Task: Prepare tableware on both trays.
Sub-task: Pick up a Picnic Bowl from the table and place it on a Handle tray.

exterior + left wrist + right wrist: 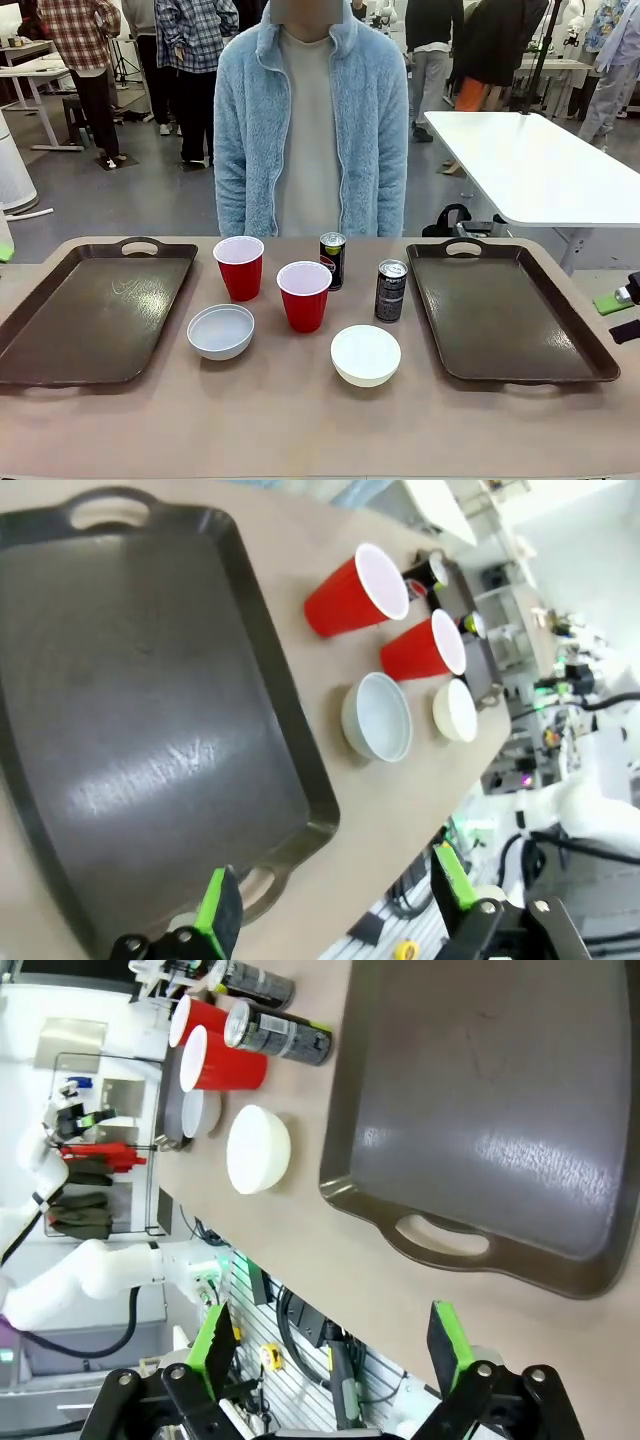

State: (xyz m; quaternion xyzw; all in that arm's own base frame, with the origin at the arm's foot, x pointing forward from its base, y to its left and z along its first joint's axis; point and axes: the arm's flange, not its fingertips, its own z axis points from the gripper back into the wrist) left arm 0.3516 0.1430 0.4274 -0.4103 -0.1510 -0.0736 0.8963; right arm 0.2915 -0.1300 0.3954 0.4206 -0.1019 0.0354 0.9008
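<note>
Both claws were wide open, holding nothing: the left claw (335,892) by the left tray (130,700), the right claw (328,1348) by the right tray (500,1090). Both trays were bare. Everything stood close together on the table (300,430) between them, so a claw going for the front red cup (304,296) might knock over the back red cup (239,267) or the near can (391,290). Cups were white inside, the left bowl (221,331) and right bowl (366,354) round and white, the far can (332,260) dark.
</note>
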